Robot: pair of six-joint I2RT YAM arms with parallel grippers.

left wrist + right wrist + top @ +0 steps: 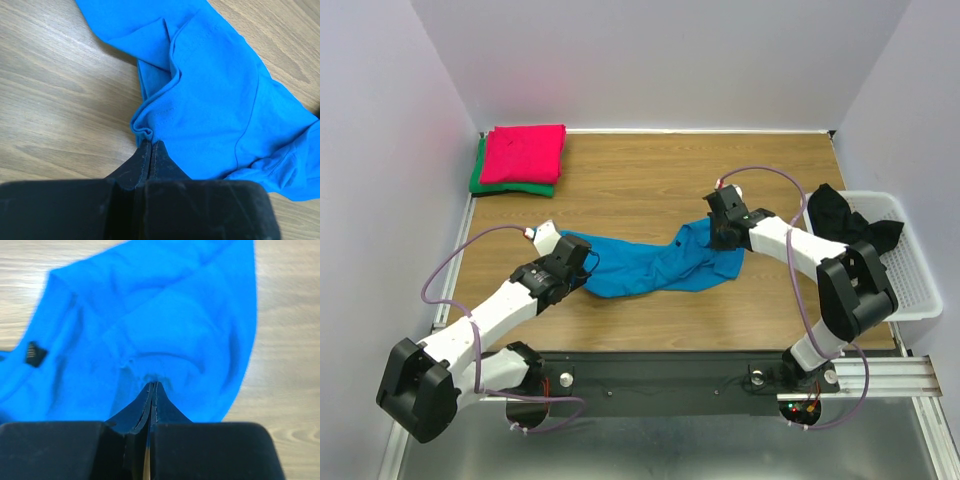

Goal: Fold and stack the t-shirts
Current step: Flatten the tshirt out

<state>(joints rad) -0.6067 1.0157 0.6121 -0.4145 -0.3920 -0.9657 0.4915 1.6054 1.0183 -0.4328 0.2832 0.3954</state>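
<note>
Bottom of the top view: two white arms reached up-frame from their bases at the near edge of the light brown wooden desk (640,190).

Left claw (586,264), lower left of centre: fingers together, clamped on a small bunched fold at the left end of the bright blue soft cloth t-shirt (655,265). The left wrist view agreed. The black fingertips (145,152) were pressed tight with a hem edge pinched between them, and the cloth spread away toward the upper right of that frame, lying on the wood.

Right claw (722,238), right of centre: also clamped on the same shirt, at its right end. In the right wrist view the tips met with a tuck of blue cloth caught between them. A small black tag (34,354) showed on the cloth at the left of that frame.

The blue shirt was unfolded and crumpled, stretched as a long band across the middle of the desk between the two claws.

Right edge of the frame: a white plastic mesh basket (910,265) at the desk's right side. A crumpled black cloth (845,222) lay in it and partly over its left rim.

Upper left, far corner: a pinkish red folded rectangular t-shirt (523,153) stacked on a green folded t-shirt (478,172). Only the left and lower edges of the green one showed. The stack was well apart from the blue shirt.
</note>
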